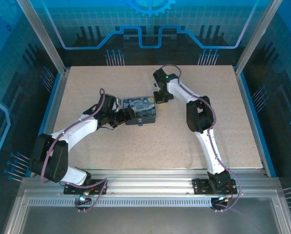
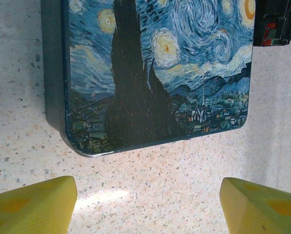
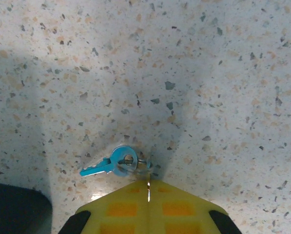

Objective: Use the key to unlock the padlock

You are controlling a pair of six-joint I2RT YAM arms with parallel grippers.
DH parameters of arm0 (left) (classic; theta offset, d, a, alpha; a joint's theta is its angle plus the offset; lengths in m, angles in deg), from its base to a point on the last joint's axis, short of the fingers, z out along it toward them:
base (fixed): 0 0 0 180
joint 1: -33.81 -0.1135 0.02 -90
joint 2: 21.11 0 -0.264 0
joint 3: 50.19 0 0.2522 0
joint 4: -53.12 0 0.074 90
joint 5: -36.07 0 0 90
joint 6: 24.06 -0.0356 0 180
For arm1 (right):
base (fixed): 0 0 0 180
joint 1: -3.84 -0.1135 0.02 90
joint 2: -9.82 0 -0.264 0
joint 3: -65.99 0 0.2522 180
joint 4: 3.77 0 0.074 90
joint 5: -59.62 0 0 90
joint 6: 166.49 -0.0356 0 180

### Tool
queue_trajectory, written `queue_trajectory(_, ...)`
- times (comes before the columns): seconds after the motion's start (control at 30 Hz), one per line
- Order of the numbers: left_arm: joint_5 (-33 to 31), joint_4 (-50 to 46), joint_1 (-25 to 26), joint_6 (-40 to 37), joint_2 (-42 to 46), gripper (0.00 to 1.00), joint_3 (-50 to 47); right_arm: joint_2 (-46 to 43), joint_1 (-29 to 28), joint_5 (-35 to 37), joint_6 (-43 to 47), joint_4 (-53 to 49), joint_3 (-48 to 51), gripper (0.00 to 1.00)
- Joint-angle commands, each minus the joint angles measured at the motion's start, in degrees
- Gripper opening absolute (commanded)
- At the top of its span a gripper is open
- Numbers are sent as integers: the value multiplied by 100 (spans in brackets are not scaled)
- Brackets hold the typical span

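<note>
A small blue key (image 3: 106, 165) lies on the speckled table with a metal ring (image 3: 141, 165) through its head. My right gripper (image 3: 148, 183) is shut, and the ring runs into the seam at its yellow fingertips. In the top view this right gripper (image 1: 158, 99) points down just beyond the far right corner of the night-sky tin (image 1: 139, 111). A tiny pale block, apparently the padlock (image 1: 142, 123), sits against the tin's near edge. My left gripper (image 2: 147, 209) stands open just short of the tin (image 2: 155, 68), with bare table between its fingers.
The tin lies flat in the middle of the table (image 1: 194, 131). Aluminium posts and blue panels wall in the table on the left, right and far sides. The dark end of the right arm (image 2: 277, 22) shows past the tin's far corner.
</note>
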State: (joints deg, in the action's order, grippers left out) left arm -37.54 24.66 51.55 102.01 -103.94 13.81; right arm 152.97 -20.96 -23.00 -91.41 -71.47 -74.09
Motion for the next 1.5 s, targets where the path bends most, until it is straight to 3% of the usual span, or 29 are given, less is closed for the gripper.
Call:
queue_trajectory(0.0,150,29,-42,112,33,78,-70,44,-37,-6,33,18,280,0)
queue_trajectory(0.43,310,80,-42,137,337,79,64,-2177,-52,-139,127,323,2110,0)
queue_trajectory(0.7,796,607,-33,220,573,79,49,-3565,-109,-555,158,146,2828,0)
queue_trajectory(1.07,1369,1654,-3,1099,764,81,-144,-4591,-411,-1335,205,-353,2930,0)
queue_trajectory(1.47,1694,2901,219,2324,740,83,-392,-5121,-620,-1999,-34,-56,3340,0)
